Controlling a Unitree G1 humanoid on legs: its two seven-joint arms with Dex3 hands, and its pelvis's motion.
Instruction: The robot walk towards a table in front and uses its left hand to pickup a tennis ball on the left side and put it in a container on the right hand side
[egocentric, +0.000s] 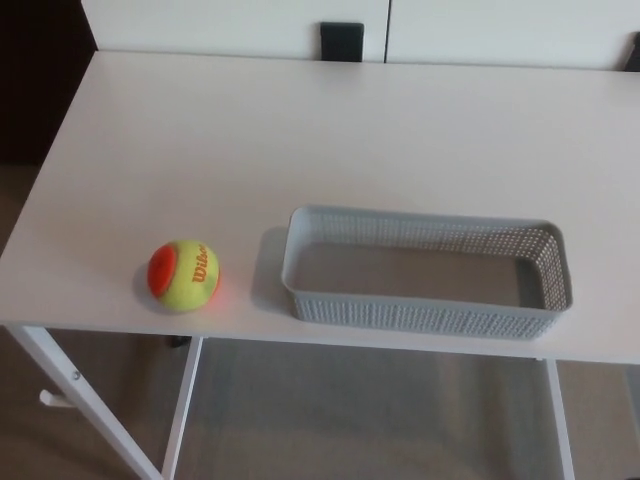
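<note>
Head view: the tennis ball (184, 275) carries the word "Wilson" in orange-red letters across its yellow-green half; the other half, turned toward 9 o'clock, is orange. No other writing can be read.

The ball rests on a white table (300, 140), at about 8 o'clock in the picture and close to the near edge. The container (425, 314), a grey oblong plastic basket with perforated walls, stands on the same top at about 4 o'clock, its long side running along the near edge. It holds nothing. The ball lies at 9 o'clock from the container, near its short end but apart from it, with a strip of bare tabletop between them.

The table stands on white metal legs (183, 410) over a brownish floor (360, 410). At 12 o'clock, beyond the far edge, white panels (230, 25) close off the room, and a small black rectangular object (342, 41) sits against them. A dark area (40, 80) fills the corner at 10 o'clock.

Neither the left hand nor the right hand appears in the picture, so their pose and openness cannot be told.
</note>
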